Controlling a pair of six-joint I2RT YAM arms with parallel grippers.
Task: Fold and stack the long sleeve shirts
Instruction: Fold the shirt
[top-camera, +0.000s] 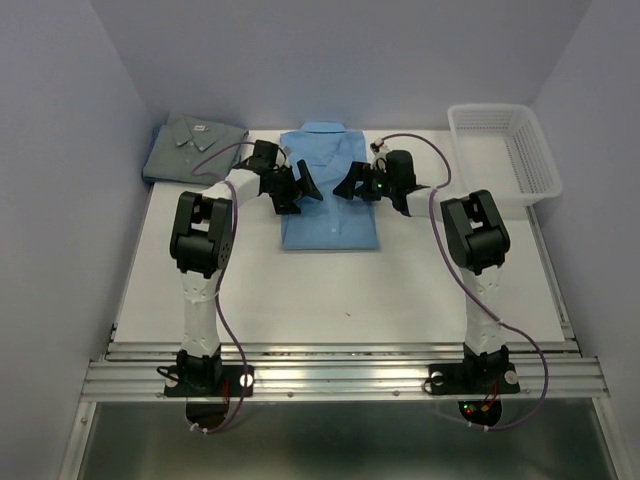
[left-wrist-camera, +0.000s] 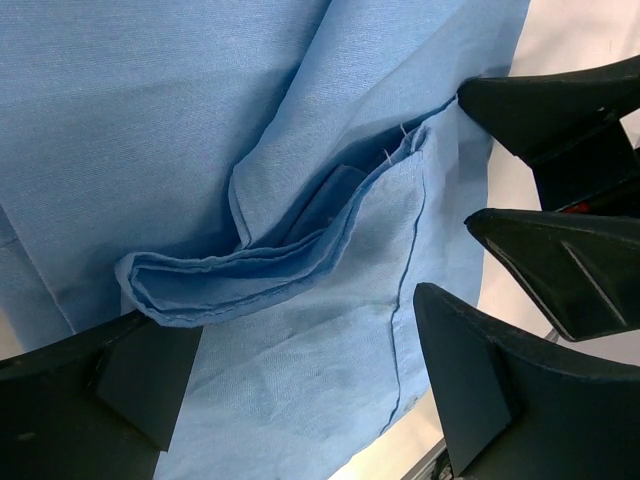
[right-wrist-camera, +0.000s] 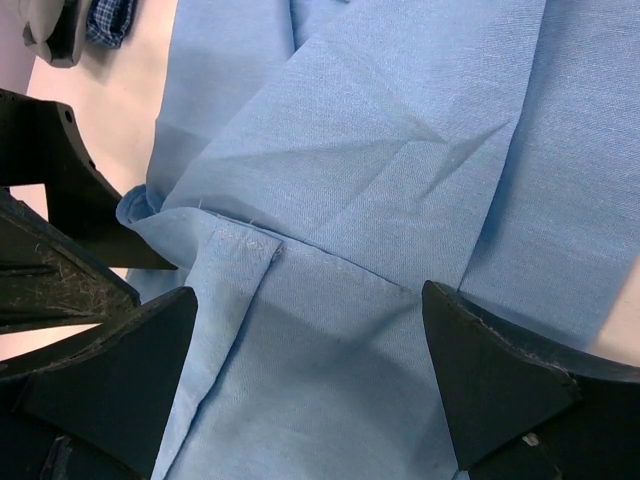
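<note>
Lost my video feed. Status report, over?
Left gripper, right gripper both open, jaws low over the sky-blue shirt. Grey-blue shirt folded, far left, not stacked. Basket far right, out of the way.

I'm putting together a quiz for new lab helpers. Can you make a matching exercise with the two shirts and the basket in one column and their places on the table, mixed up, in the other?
Things
1. sky-blue shirt
2. grey shirt
3. basket

Places
A. far right corner of the table
B. far left corner, folded
C. middle, between the other two

Pairs: 1-C, 2-B, 3-A
</note>
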